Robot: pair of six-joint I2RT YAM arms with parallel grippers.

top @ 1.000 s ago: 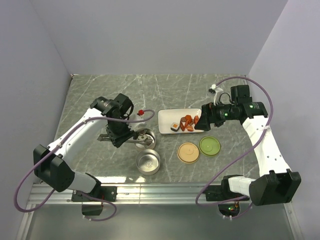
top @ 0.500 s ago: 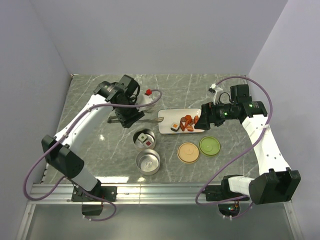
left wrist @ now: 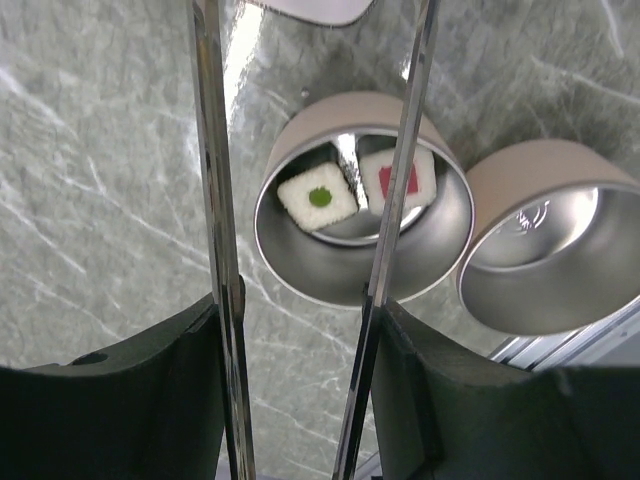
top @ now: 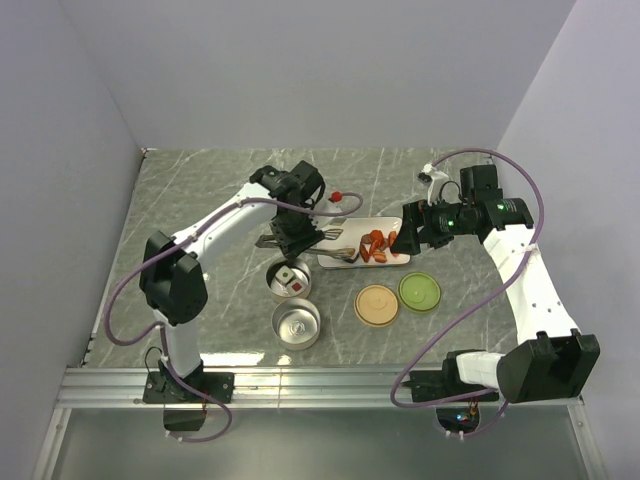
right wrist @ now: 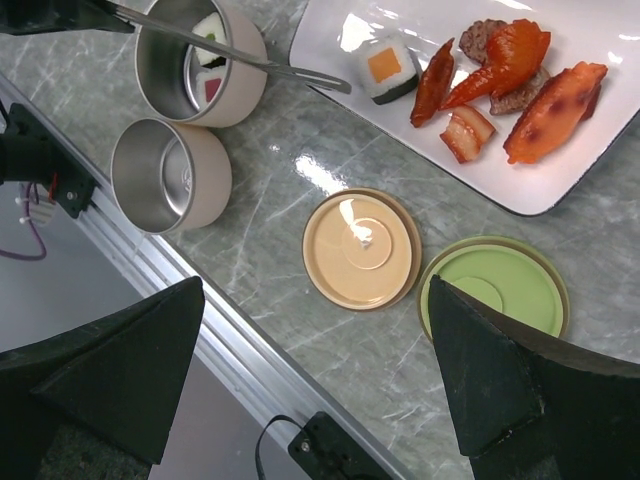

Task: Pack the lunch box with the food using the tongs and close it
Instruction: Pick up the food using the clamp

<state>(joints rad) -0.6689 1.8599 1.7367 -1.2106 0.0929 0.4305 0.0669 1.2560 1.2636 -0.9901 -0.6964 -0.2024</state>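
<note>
Top external view: a metal rail (top: 320, 378) is seen along the near edge of a grey-green marbled surface (top: 200, 190), which is enclosed by plain pale walls (top: 300, 70) at the back and both sides. Nearest the rail an empty steel tin (top: 296, 325) is stood upright, with a tan lid (top: 378, 305) and a green lid (top: 419, 292) laid flat to its right, just beside each other. Just beyond the empty tin, a second tin (top: 275, 289) is stood, in which a green-topped sushi block (left wrist: 318, 197) and a red-topped sushi block (left wrist: 398, 181) are lodged side by side. Farther back a white plate (top: 335, 228) is laid, on which an orange-topped sushi block (right wrist: 385, 68) and several orange-red chunks (right wrist: 520, 85) are gathered. The tongs (top: 325, 240) are clamped in the left gripper (top: 290, 235), their arms parted and their tips brought to the plate's near left corner, just beside the orange-topped block. The right gripper (top: 403, 240) is held at the plate's right end, its jaws spread wide with nothing between them, well apart from the tongs.
</note>
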